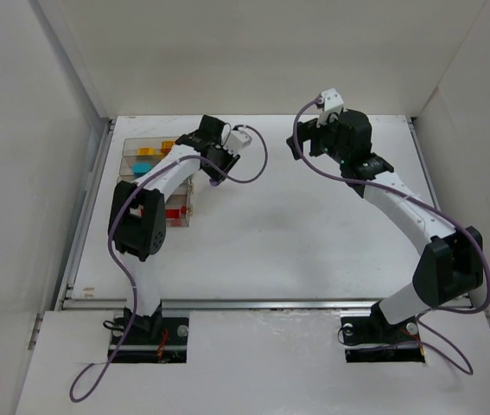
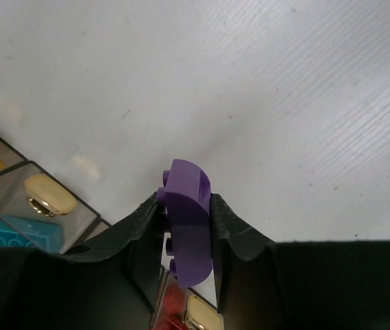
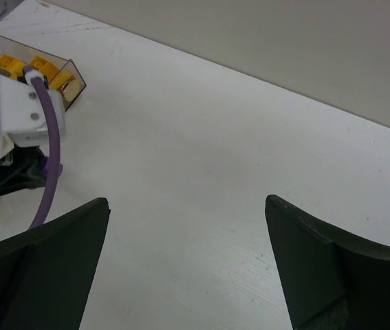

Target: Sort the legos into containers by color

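My left gripper (image 2: 186, 227) is shut on a purple lego (image 2: 188, 220) and holds it above the bare table just right of the containers (image 2: 57, 175). In the top view this gripper (image 1: 194, 143) hangs over bare table just right of the clear bin block (image 1: 128, 143). The bins hold yellow legos (image 1: 167, 145), cyan legos (image 1: 145, 160) and red legos (image 1: 175, 213). A cyan brick (image 2: 16, 234) and a red blur (image 2: 170, 306) show through the bin walls. My right gripper (image 3: 188, 206) is open and empty over bare table, right of the bins (image 1: 301, 138).
White walls enclose the table on three sides. The left wrist's white camera block (image 3: 23, 113) and purple cable (image 3: 50, 158) sit close to my right gripper's left side. Yellow legos (image 3: 16, 65) lie in the far bin (image 3: 71, 72).
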